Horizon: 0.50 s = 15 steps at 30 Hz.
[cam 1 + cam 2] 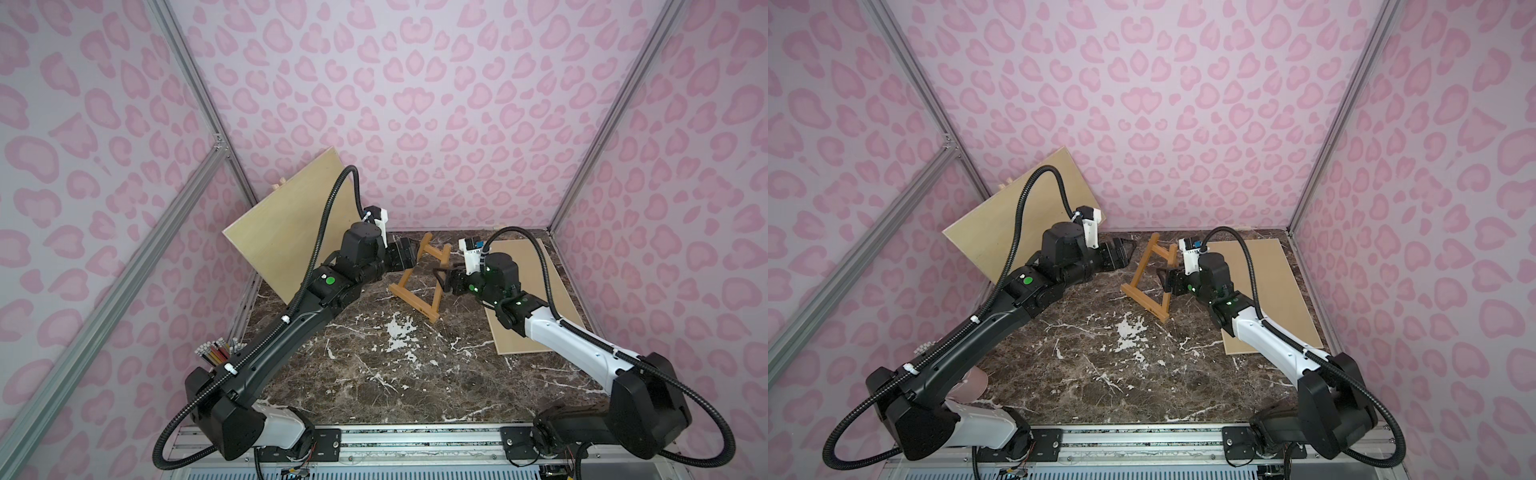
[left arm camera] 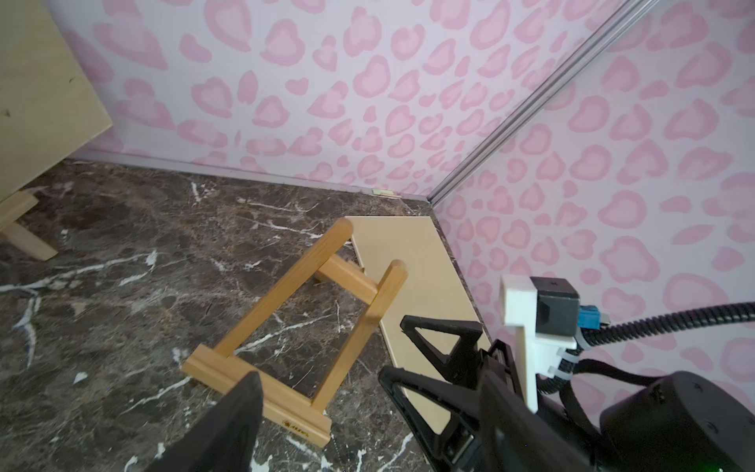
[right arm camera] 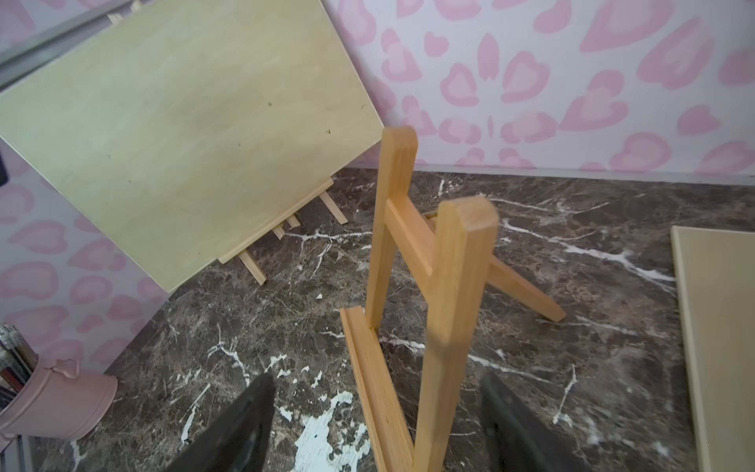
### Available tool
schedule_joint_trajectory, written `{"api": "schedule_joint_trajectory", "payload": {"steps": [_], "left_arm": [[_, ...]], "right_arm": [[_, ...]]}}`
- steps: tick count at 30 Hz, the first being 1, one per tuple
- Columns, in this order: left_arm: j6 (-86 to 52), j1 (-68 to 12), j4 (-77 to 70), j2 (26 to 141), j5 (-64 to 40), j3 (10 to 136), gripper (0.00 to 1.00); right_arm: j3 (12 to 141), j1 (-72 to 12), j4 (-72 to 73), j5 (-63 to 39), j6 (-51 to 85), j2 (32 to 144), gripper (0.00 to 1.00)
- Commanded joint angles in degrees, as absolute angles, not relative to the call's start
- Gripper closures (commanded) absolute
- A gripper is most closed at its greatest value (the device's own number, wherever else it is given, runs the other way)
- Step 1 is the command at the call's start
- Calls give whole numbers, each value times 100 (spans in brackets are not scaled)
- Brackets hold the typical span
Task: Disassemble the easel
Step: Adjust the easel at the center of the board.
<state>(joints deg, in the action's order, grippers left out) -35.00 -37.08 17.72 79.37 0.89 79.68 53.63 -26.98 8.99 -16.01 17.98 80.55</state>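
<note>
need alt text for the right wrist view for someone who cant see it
A small wooden easel stands upright on a dark marble table, close to the camera, between the right arm's two open black fingers, which do not touch it. Behind it a pale board leans on a second easel.

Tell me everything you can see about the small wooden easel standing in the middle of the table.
The easel is small, honey-coloured wood: two uprights, a crossbar near their tops, a grooved bottom ledge and a rear prop leg. It stands leaning back on the marble table, carrying nothing. The right tool has open jaws flanking one upright; contact is unclear.
</note>
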Motion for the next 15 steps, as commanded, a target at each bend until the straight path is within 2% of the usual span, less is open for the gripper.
{"api": "schedule_joint_trajectory", "payload": {"steps": [1, 5, 8, 12, 15], "left_arm": [[-3869, -3482, 1171, 7726, 370, 7495, 16], [-4152, -3039, 1016, 7633, 34, 6998, 14], [-4208, -2773, 1091, 7824, -246, 7028, 14], [-4223, -2598, 1280, 8165, -621, 7277, 15], [-4317, -2571, 1244, 8331, -759, 7261, 16]], "right_arm": [[5478, -2743, 799, -1493, 1643, 8354, 25], [5601, -2761, 699, -1309, 1669, 8688, 34], [5432, -2750, 991, -1288, 1722, 8715, 36], [5468, -2760, 1055, -1360, 1726, 8908, 47], [5370, -2758, 1224, -1288, 1744, 8930, 50]]}}
